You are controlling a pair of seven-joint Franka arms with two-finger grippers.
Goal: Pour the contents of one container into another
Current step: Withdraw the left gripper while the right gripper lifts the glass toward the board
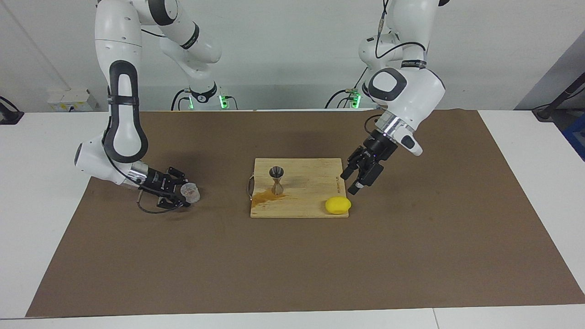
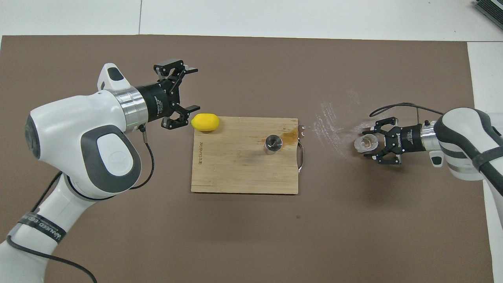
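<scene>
The clear cup (image 1: pixel 191 193) rests low on the brown mat toward the right arm's end, beside the cutting board. It also shows in the overhead view (image 2: pixel 364 143). My right gripper (image 1: pixel 185 194) is low and slants down at the cup, with the cup at its tip (image 2: pixel 369 144). The metal jigger (image 1: pixel 277 180) stands upright on the wooden cutting board (image 1: pixel 315 173), near the board's handle end (image 2: pixel 273 142). My left gripper (image 1: pixel 351 183) is open and empty, raised over the mat beside the board's other end (image 2: pixel 194 89).
A yellow lemon (image 1: pixel 338 205) lies at the board's corner below the left gripper (image 2: pixel 205 122). A brown spill (image 1: pixel 267 196) stains the board beside the jigger. White smears (image 2: pixel 334 118) mark the mat between board and cup.
</scene>
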